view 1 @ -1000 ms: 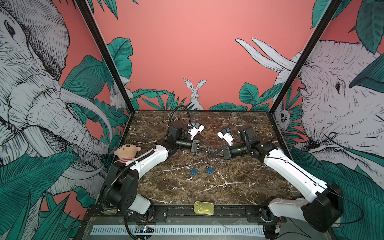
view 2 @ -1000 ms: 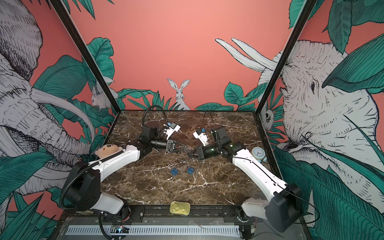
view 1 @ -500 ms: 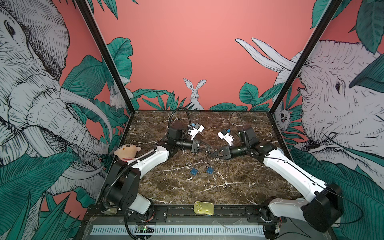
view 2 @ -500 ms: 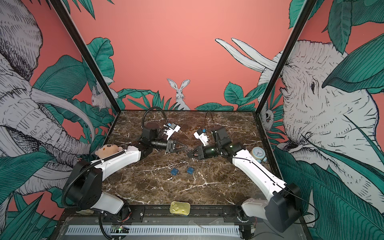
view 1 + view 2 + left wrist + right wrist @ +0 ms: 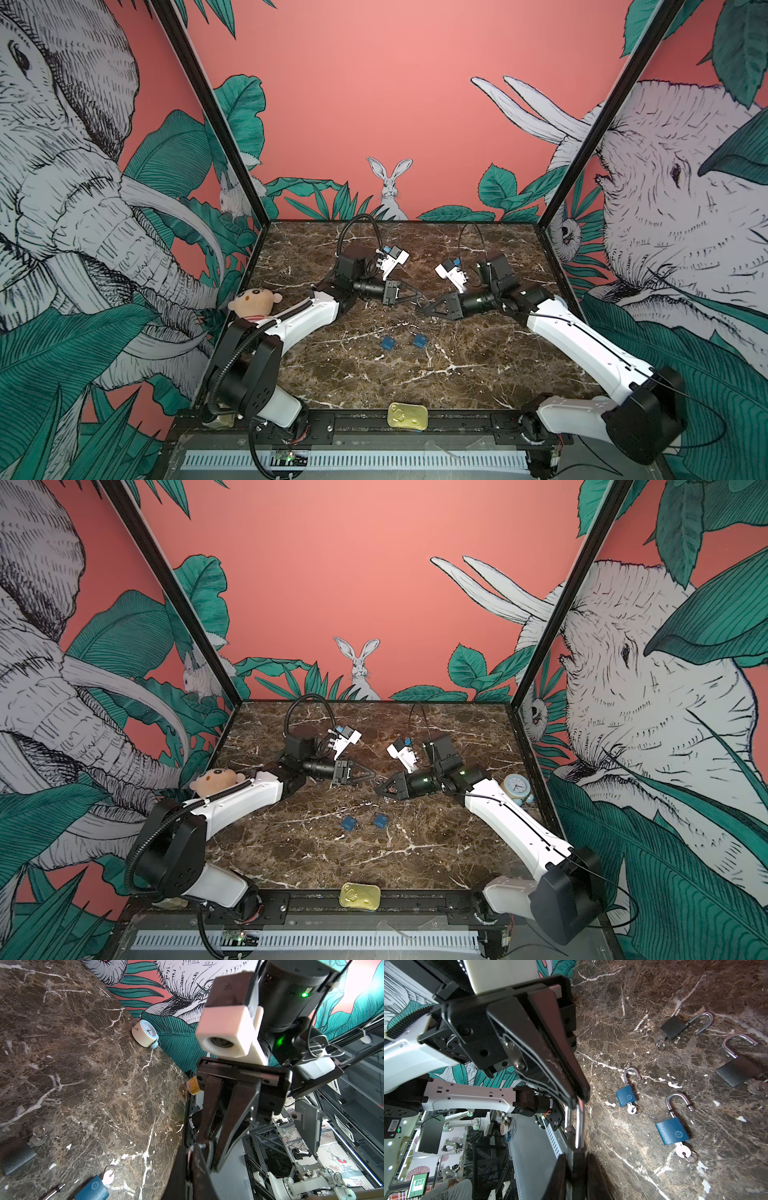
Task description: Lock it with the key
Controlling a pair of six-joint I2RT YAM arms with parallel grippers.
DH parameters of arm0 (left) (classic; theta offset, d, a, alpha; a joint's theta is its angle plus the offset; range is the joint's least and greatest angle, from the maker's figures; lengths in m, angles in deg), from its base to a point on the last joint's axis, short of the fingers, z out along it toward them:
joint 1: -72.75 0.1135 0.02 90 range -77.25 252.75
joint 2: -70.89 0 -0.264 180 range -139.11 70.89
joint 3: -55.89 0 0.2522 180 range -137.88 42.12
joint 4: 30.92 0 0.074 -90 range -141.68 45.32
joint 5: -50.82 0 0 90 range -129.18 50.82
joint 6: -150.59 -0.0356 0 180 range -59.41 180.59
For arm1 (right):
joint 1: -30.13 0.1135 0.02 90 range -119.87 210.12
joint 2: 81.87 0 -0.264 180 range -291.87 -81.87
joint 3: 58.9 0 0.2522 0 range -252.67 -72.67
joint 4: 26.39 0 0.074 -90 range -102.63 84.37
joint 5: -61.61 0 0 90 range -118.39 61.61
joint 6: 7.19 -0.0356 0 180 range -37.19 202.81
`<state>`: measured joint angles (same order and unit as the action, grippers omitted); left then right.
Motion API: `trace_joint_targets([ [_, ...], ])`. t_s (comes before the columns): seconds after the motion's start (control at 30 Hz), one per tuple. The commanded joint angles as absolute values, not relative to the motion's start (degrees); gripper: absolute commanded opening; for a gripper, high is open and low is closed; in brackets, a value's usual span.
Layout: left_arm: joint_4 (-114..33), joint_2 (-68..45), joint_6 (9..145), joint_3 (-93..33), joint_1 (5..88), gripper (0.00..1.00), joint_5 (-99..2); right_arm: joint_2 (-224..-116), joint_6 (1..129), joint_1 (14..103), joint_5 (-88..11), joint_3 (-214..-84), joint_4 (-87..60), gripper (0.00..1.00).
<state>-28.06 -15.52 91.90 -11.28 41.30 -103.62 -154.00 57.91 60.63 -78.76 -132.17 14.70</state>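
1. Padlock hangs in the air over the middle of the marble table, between the two gripper tips and just far of the locks lying on the slab. Only its silver shackle shows clearly.
2. Right gripper reaches in from the right. In the right wrist view its fingers are clamped just below the shackle.
3. Left gripper reaches in from the left, tip almost against the right one. Its fingers are pressed together on the top of the shackle. Whether the right fingers pinch the key or the lock body cannot be told, because that part is hidden.
4. Two blue padlocks lie side by side on the table, near of the grippers and apart from each other.
5. Both blue locks have their shackles swung open in the right wrist view, and each has a key in its base.
6. Two black padlocks lie on the slab too, also open and with keys in them. They are too dark to place in the top views.
7. Plush toy sits at the table's left edge, behind the left arm.
8. Alarm clock, pale blue, stands at the right edge beside the right arm.
9. Gold tin rests on the near rail, about centre.
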Motion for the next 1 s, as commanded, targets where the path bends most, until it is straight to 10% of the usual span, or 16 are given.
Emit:
trace_joint_targets([
  [0.0, -31.2, -16.1, 92.1, -10.0, 41.4, 0.03, -97.8, -151.8, 61.7, 62.5, -89.8, -136.6, 6.8, 0.0],
  [0.5, -28.0, -13.7, 94.8, -9.1, 42.8, 0.18, -99.7, -152.3, 62.4, 62.4, -89.3, -137.1, 7.8, 0.0],
  [0.97, -26.9, -13.7, 95.7, -8.3, 43.2, 0.08, -100.8, -152.6, 62.3, 62.0, -89.7, -137.5, 7.8, 0.0],
])
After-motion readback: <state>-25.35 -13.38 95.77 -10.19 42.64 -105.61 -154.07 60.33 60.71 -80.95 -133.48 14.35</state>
